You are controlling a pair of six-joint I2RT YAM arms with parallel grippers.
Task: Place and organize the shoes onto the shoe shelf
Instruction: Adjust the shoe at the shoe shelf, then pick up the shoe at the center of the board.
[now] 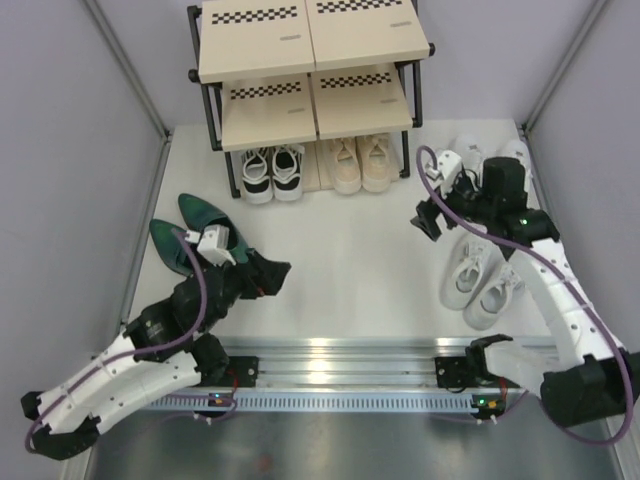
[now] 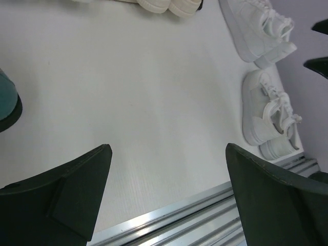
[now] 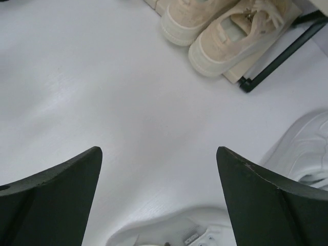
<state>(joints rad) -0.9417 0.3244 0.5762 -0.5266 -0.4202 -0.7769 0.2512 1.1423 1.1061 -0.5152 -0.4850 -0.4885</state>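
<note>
We're holding left pincer (image 2: 168,148) and right pincer (image 3: 158,151) apart, empty. Probably going for white sneaker (image 3: 154,228): straddling its collar squarely, avoiding laces.

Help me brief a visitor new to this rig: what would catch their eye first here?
The black-framed shoe shelf stands at the far edge, with black-and-white sneakers and beige sneakers side by side on its bottom board. Glossy green heeled shoes lie on the table at the left, and white sneakers sit at the right, off the shelf.
</note>
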